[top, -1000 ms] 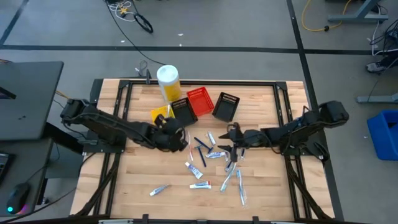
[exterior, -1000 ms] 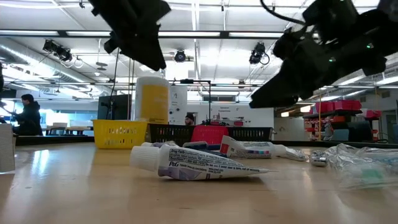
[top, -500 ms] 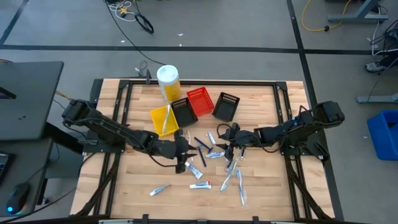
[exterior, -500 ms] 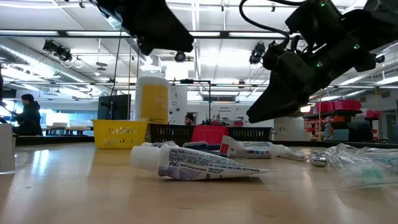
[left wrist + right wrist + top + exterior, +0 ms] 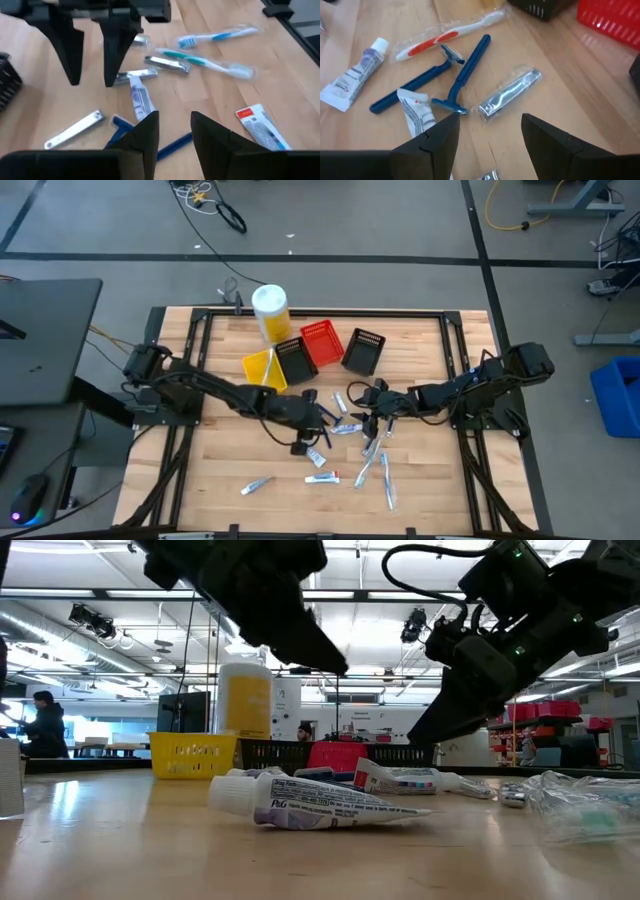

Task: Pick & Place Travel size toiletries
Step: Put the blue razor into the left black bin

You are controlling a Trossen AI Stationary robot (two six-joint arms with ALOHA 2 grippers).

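Observation:
The travel size toiletries [image 5: 345, 442] lie scattered flat on the middle of the wooden table: white tubes [image 5: 140, 98], clear-blue toothbrushes [image 5: 206, 62], dark blue razor sticks [image 5: 465, 74] and silvery packets [image 5: 510, 94]. My left gripper [image 5: 320, 418] hangs open above the pile's left side, over a blue stick [image 5: 172, 145]. My right gripper [image 5: 352, 398] is open too and hovers over the pile's far side, above the blue sticks and a silvery packet. The two grippers face each other closely, and neither touches anything.
Beyond the pile stand a yellow basket [image 5: 260, 370], a black basket [image 5: 296, 360], a red basket [image 5: 322, 343] and a second black basket [image 5: 363, 351], with a yellow canister [image 5: 270, 310] behind them. A lone tube [image 5: 257, 485] lies near the table's near-left. A person [image 5: 42, 725] stands far off.
My left gripper has swung from beside the yellow basket toward the table's right and somewhat nearer, ending over the pile's left side. My right gripper has come down a little, hardly moving sideways. The toiletries have stayed in place.

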